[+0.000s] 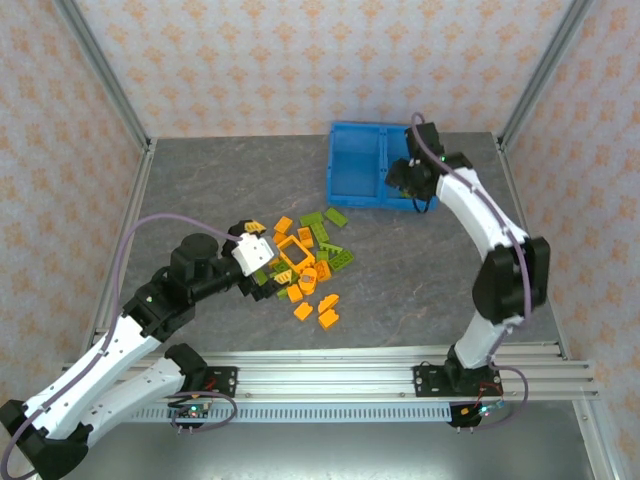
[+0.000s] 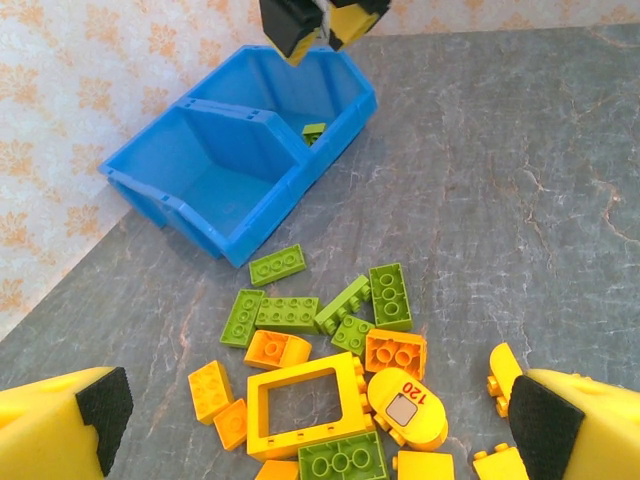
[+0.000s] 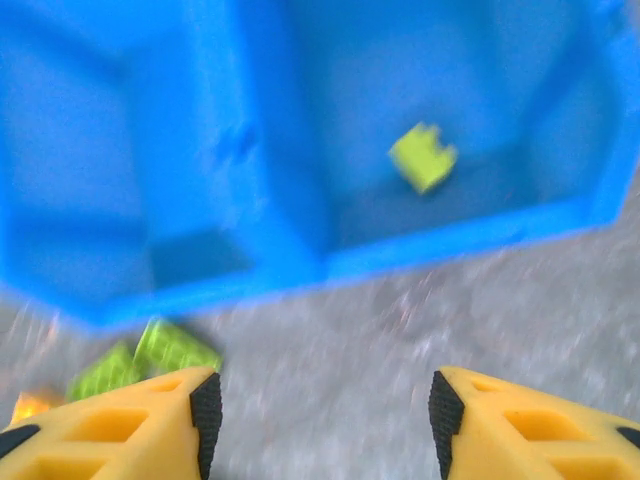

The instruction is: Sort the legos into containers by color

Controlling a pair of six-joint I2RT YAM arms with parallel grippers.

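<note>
The legos (image 1: pixel 305 265) lie in a loose pile of orange and green bricks mid-table. My left gripper (image 1: pixel 270 270) hovers at the pile's left edge. In the left wrist view it (image 2: pixel 320 430) stands open and empty over a yellow frame piece (image 2: pixel 305 405) and green bricks (image 2: pixel 290 313). The blue bin (image 1: pixel 333 165) sits at the back. My right gripper (image 1: pixel 403 182) hangs over its right compartment's front wall. In the blurred right wrist view it (image 3: pixel 322 420) is open with nothing between its pads, and one green lego (image 3: pixel 424 157) lies in the bin's (image 3: pixel 270 150) right compartment.
A green brick (image 2: pixel 277 265) lies just in front of the bin (image 2: pixel 250 215). Two more green bricks (image 3: pixel 150 360) lie on the table left of my right gripper's fingers. Patterned walls and metal frame posts (image 1: pixel 105 75) close in the table.
</note>
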